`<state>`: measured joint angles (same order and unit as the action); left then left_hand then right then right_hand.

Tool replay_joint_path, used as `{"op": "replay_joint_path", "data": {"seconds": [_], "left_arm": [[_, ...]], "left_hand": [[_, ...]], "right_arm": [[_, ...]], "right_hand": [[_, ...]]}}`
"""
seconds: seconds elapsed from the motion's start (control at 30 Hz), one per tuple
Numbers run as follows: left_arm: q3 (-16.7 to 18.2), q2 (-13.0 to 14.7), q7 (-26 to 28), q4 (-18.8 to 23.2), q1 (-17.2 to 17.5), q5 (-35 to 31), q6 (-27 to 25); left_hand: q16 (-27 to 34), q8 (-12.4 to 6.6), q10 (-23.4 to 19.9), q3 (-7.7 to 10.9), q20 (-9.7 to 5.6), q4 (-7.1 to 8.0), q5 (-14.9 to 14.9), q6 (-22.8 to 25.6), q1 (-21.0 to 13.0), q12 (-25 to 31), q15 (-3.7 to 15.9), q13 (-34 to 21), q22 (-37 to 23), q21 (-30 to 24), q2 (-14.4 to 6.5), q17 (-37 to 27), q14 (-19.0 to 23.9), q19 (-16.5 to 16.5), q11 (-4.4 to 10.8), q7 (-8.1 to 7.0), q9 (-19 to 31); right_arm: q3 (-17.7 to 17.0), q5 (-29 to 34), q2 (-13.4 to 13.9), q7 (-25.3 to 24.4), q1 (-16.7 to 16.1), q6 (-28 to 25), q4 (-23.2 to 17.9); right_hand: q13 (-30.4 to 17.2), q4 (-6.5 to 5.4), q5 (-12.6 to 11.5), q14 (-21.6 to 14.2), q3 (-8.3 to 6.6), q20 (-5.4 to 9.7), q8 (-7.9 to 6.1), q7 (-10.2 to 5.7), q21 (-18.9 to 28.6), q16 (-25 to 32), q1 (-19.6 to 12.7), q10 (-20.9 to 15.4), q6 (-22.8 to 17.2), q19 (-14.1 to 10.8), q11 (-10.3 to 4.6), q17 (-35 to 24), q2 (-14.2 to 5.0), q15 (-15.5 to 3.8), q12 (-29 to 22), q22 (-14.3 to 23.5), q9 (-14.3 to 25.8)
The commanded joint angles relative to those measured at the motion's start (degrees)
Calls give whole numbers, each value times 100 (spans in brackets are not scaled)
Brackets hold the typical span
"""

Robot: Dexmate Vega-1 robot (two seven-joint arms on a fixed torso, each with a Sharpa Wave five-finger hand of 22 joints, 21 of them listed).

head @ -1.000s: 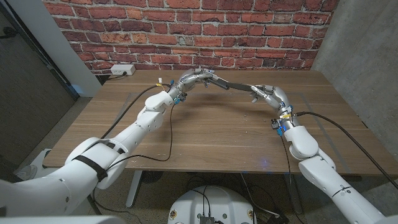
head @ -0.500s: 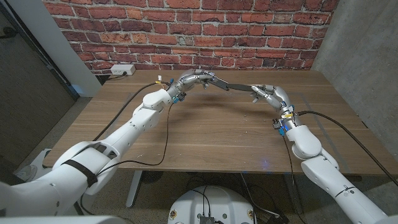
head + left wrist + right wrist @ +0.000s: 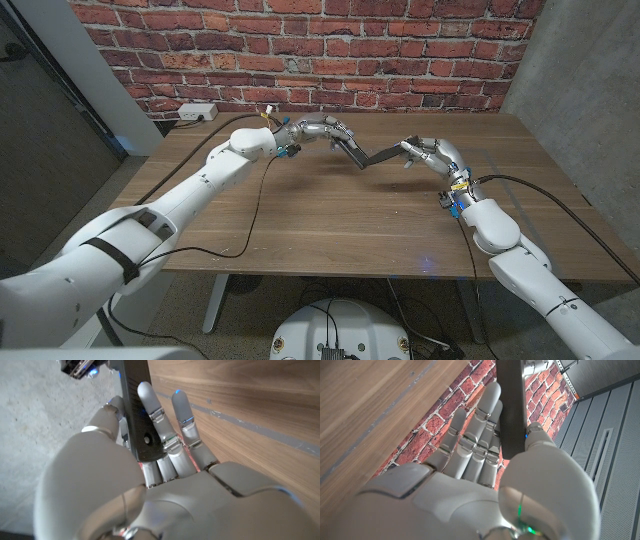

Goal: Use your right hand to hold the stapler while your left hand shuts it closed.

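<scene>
**Q:** What were the fingers doing?

**A:** The right hand (image 3: 428, 153) had its fingers (image 3: 479, 435) and thumb wrapped around one dark arm of the stapler (image 3: 368, 156), gripping it to brace it. The left hand (image 3: 322, 129) gripped the other arm between thumb and fingers (image 3: 152, 407), likely so it could fold that half down.

**Q:** Where was the stapler?

**A:** Held above the wooden table (image 3: 330, 215) between both hands, bent into a shallow V and not yet shut. A brick wall (image 3: 330, 50) stood behind.
</scene>
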<state>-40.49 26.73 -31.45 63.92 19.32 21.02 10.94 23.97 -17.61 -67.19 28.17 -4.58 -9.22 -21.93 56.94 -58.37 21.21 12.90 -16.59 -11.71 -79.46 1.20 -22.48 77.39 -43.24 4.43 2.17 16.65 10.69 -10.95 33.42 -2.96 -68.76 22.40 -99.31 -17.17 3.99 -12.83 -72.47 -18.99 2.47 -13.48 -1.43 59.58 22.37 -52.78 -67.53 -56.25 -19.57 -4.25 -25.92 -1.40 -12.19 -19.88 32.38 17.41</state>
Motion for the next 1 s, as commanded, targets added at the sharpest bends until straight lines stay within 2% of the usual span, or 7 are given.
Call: {"op": "replay_joint_path", "data": {"seconds": [0.03, 0.27, 0.63, 1.0], "left_arm": [[-526, 10, -533, -21, -822, -658, -243], [-716, -101, -748, -157, -1134, -853, -257], [-780, -219, -813, -149, -1351, -920, -287], [-879, -509, -1040, -453, -1619, -923, -63]], "left_hand": [[-15, -5, -370, 404, -644, 445, 17, 423, -120, 35, 4, -44, -13, -9, -108, -41, -61, 41, 412, 353, 37], [-19, 1, -358, 419, -642, 465, 25, 406, -102, 37, 7, -93, -11, -14, -107, -77, -75, 76, 434, 309, 64], [-17, -1, -347, 440, -643, 485, 38, 407, -89, 40, 9, -155, -16, -34, -114, -126, -81, 108, 434, 277, 98], [-13, 1, -342, 460, -649, 494, 56, 399, -84, 45, 11, -228, -18, -55, -103, -187, -92, 154, 453, 276, 138]], "right_arm": [[57, 15, 49, 64, 18, 30, 109], [85, 16, 43, 61, 33, 36, 141], [238, 136, 11, 2, 130, 24, 195], [500, 224, -35, 26, 349, 5, 322]], "right_hand": [[-12, -41, -37, 106, -49, 964, 4, -330, 44, -14, -913, -103, -334, 25, -106, -18, -890, -95, 11, 10, 18], [0, -41, -35, 97, -55, 968, 7, -324, 80, -18, -928, -126, -344, 23, -90, -28, -898, -96, 16, 7, 16], [35, -30, -23, 35, -62, 965, 7, -294, 158, -4, -961, -194, -411, 15, -46, -53, -897, -95, 22, 2, -8], [44, -22, -5, -2, -70, 960, 19, -271, 215, -5, -987, -240, -423, 25, -37, -73, -891, -90, 24, -21, -16]]}}
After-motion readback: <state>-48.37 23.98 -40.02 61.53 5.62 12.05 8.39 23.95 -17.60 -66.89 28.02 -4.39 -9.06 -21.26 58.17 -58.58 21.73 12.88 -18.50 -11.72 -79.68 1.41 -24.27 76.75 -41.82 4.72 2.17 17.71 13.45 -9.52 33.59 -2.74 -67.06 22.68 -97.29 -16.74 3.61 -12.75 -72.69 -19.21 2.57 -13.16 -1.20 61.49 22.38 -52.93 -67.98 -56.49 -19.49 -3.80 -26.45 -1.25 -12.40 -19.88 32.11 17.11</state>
